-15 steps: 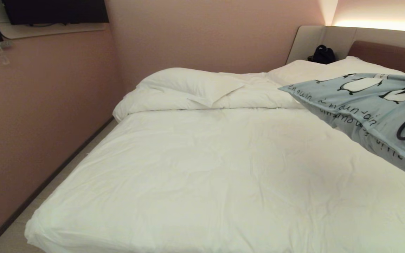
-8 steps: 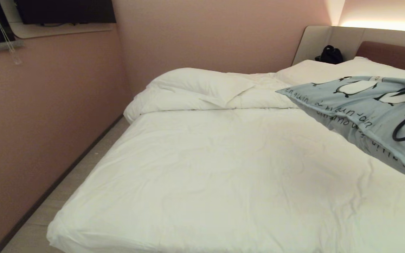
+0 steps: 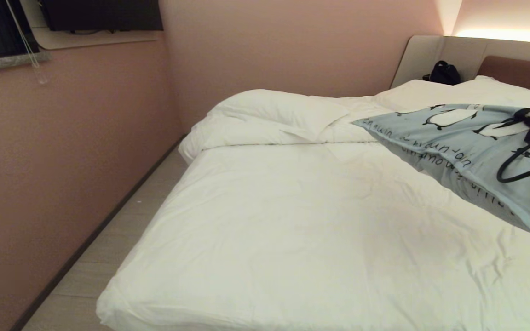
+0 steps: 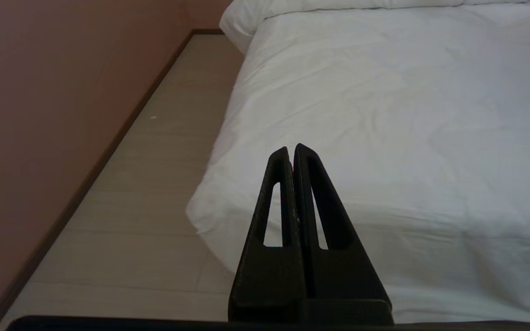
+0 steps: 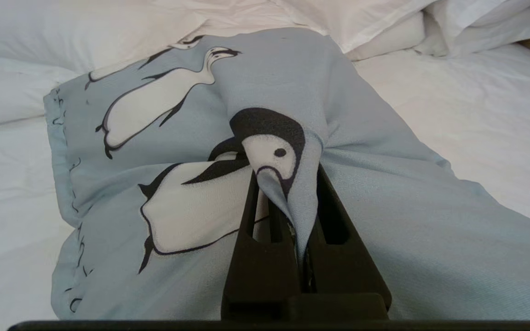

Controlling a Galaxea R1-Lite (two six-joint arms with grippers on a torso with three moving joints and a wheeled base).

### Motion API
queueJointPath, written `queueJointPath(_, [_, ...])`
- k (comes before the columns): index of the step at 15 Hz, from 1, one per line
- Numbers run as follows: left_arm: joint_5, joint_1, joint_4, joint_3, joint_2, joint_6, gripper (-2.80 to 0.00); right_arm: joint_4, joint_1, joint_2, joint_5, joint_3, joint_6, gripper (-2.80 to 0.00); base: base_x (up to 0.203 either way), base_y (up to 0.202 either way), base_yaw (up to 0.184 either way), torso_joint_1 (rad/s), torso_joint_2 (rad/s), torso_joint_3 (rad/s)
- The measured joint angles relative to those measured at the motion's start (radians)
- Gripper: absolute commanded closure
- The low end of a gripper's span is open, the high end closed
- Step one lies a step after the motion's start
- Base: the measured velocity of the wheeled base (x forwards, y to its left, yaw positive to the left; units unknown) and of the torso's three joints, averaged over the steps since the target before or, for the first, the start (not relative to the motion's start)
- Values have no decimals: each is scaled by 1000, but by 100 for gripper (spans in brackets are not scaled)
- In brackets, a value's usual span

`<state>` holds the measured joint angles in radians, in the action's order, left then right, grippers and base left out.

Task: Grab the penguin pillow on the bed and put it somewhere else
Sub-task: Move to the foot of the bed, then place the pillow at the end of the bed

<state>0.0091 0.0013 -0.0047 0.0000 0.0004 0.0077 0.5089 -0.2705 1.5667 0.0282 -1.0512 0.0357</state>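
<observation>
Step in hand: the carrying step, as I judge; the rectangular light blue-grey penguin pillow (image 3: 458, 151) is hanging lifted, tilted, above the right side of the large white-sheeted bed (image 3: 292, 220).
Right gripper (image 5: 288, 193): its black jaws are pressing together on a pinched fold of the pillow's cloth, at a printed penguin's head.
Left gripper (image 4: 291, 154): it is resting closed and empty beside the bed's near corner, over the pale wooden floor (image 4: 154, 184).
Next move: it is calling for a firm pinch during travel, then a free place to lower the pillow; thin cloth could slip.
</observation>
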Motion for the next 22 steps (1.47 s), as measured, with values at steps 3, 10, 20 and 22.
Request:
queueJointPath(3, [0, -1, 1, 0, 0, -5, 0, -1, 35, 26, -21, -14, 11, 0, 0, 130, 0, 2, 6, -1])
queueJointPath(10, [0, 0, 0, 0, 0, -9, 0, -32, 106, 101, -66, -83, 94, 0, 0, 0, 0, 0, 0, 0])
queueJointPath(20, [-1, 0, 0, 0, 0, -9, 0, -133, 280, 263, -100, -265, 172, 0, 0, 0, 0, 0, 0, 0])
queueJointPath(22, [0, 0, 0, 0, 0, -9, 0, -130, 301, 301, -110, -298, 189, 0, 0, 0, 0, 0, 0, 0])
